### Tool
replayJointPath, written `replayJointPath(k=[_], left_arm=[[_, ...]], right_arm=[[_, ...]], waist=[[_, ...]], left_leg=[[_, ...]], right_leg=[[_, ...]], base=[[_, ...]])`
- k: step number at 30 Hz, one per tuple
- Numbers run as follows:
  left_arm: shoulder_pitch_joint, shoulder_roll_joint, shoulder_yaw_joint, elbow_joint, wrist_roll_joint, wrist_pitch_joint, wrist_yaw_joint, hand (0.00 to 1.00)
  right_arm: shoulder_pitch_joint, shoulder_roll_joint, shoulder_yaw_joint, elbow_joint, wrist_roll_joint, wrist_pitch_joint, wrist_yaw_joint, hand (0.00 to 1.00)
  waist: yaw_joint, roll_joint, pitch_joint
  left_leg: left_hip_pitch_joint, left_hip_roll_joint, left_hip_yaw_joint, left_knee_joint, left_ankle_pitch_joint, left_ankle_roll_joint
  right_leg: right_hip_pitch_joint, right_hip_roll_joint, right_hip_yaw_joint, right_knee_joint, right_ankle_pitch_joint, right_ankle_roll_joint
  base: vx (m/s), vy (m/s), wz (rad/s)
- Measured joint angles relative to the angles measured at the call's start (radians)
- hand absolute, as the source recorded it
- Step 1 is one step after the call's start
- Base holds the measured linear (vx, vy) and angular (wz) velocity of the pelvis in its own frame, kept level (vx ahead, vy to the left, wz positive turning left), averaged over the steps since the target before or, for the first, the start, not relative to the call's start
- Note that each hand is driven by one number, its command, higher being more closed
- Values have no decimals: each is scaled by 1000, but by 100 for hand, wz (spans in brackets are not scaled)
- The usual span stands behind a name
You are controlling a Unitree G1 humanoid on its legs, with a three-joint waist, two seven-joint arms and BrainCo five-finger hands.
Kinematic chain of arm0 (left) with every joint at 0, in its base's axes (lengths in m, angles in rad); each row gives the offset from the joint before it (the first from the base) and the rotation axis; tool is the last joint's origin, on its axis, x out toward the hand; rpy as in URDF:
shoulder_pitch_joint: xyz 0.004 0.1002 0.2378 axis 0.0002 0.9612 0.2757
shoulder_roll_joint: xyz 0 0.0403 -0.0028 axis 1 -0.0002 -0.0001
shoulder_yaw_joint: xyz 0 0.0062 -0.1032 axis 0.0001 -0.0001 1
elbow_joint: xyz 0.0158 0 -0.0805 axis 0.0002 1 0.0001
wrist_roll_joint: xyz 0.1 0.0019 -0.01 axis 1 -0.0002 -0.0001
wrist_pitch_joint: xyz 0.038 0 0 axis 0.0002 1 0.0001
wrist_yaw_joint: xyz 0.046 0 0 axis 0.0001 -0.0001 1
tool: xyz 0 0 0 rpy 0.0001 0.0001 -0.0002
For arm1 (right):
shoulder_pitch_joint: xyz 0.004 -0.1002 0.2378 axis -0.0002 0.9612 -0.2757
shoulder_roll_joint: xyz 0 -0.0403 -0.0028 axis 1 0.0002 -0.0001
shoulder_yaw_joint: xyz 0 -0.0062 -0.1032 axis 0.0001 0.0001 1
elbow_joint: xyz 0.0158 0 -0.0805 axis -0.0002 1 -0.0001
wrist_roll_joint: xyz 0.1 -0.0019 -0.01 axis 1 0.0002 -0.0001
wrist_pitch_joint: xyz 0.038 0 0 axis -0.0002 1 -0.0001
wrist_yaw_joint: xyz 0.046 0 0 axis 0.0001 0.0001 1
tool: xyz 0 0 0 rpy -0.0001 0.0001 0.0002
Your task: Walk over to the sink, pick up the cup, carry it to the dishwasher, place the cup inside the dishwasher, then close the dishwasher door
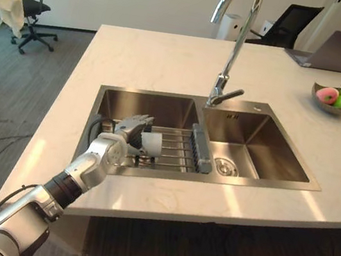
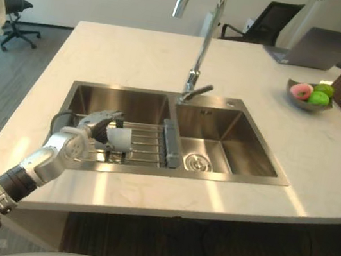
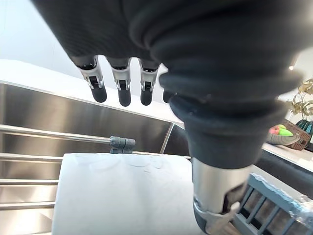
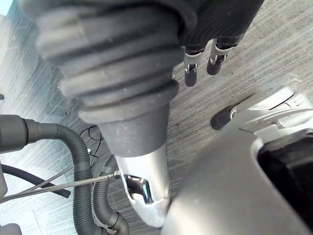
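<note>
At the left of the head views, the left hand (image 1: 129,128) reaches into the left basin of the sink (image 1: 150,93), set in a pale counter (image 1: 155,60). Its fingers (image 3: 121,90) arch over the cup (image 1: 150,144), with the thumb alongside. In the left wrist view there is a gap between the dark fingertips and the cup's pale wall, so the hand appears relaxed and wide rather than clamped. The cup lies on its side on a wire rack (image 1: 177,150) that spans that basin, at lower centre-left of the frame.

By this reading, the pick-up step is in hand and the grasp is not yet made. The next move calls for the fingers and thumb to close round the cup's body, followed by a lift clear of the rack bars and the basin wall.

Further right stand the tap (image 1: 235,47) and the right basin, then a bowl (image 1: 337,111) of fruit and a laptop (image 1: 338,54) at the upper right. The right hand (image 4: 190,73) hangs over the floor with loose, straight fingers and holds nothing.

No writing or label can be read anywhere.
</note>
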Motion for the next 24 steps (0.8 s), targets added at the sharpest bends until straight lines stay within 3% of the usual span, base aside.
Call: replayJointPath(k=[8, 24], left_arm=[[-23, 6, -2, 76, 4, 3, -39, 0], [-21, 6, 7, 156, 43, 15, -142, 0]], right_arm=[[1, -2, -12, 1, 0, 0, 0, 0], [5, -4, -48, 1, 0, 5, -1, 0]], waist=[[-25, 11, 6], [-26, 24, 21]], left_leg=[[5, 1, 9, 0, -7, -2], [9, 2, 9, 2, -12, -1]], right_leg=[[3, 5, 12, -6, 4, -3], [12, 5, 11, -16, 4, -4]], base=[[1, -13, -5], [-30, -24, 0]])
